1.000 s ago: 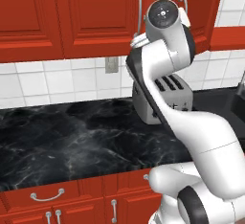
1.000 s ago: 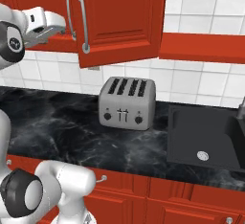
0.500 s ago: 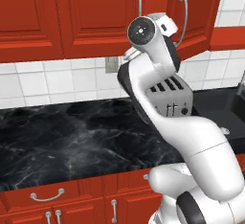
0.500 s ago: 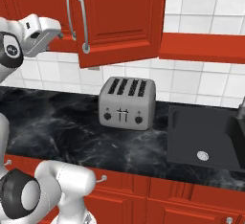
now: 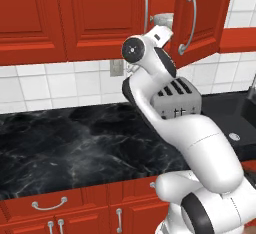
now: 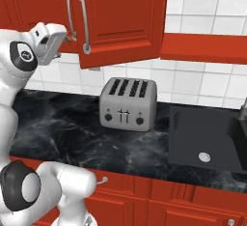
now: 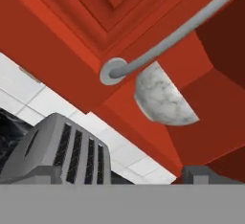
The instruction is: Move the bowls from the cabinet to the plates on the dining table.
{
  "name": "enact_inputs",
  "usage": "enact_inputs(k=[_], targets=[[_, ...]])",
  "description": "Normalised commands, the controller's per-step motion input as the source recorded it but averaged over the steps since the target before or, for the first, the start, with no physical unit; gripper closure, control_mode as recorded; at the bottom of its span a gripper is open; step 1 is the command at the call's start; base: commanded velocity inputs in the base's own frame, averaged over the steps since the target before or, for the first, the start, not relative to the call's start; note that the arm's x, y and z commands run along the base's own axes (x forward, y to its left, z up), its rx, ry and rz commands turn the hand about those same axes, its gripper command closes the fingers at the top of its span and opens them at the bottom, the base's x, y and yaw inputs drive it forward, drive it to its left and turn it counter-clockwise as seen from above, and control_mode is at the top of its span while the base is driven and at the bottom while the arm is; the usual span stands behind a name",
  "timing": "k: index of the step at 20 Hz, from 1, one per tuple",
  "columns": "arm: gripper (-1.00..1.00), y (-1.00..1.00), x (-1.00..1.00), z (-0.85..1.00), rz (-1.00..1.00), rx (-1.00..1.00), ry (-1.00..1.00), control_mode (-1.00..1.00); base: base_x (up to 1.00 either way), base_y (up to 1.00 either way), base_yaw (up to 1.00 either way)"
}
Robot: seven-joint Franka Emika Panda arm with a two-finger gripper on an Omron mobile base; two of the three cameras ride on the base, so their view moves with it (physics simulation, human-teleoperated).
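Observation:
The red wall cabinet (image 5: 100, 13) hangs above the counter, and its right door (image 6: 125, 22) stands ajar. Through the gap, the hand view shows a mottled white-grey bowl (image 7: 165, 98) inside on the shelf, behind the door's curved silver handle (image 7: 191, 27). My gripper (image 5: 162, 20) is raised just in front of the paired handles (image 6: 77, 17), its tip (image 6: 55, 39) below them. It is open with nothing in it, and both fingertips show at the bottom of the hand view. The plates and the dining table are out of view.
A silver four-slot toaster (image 6: 126, 104) stands on the black marble counter (image 5: 65, 148) under the open door. A dark sink (image 6: 207, 138) lies to its right. Red drawer fronts (image 5: 50, 208) run below. White tiles cover the wall behind.
The wrist has dropped and shifted to the left. The door stays ajar and the jaws stay wide.

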Motion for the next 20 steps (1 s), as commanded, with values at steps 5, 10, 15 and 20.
enact_inputs(k=[5,10,15,20], targets=[[-1.00,0.00,0.43,-0.22,0.00,-0.18,0.01,-1.00,0.00,0.00,0.00],[-1.00,0.00,0.37,-0.09,-0.03,-0.17,0.00,-1.00,0.00,0.00,0.00],[-1.00,-0.05,0.33,0.00,-0.05,-0.15,0.00,-1.00,0.00,0.00,0.00],[-1.00,-0.16,0.26,0.00,-0.07,-0.10,0.00,-1.00,0.00,0.00,0.00]])
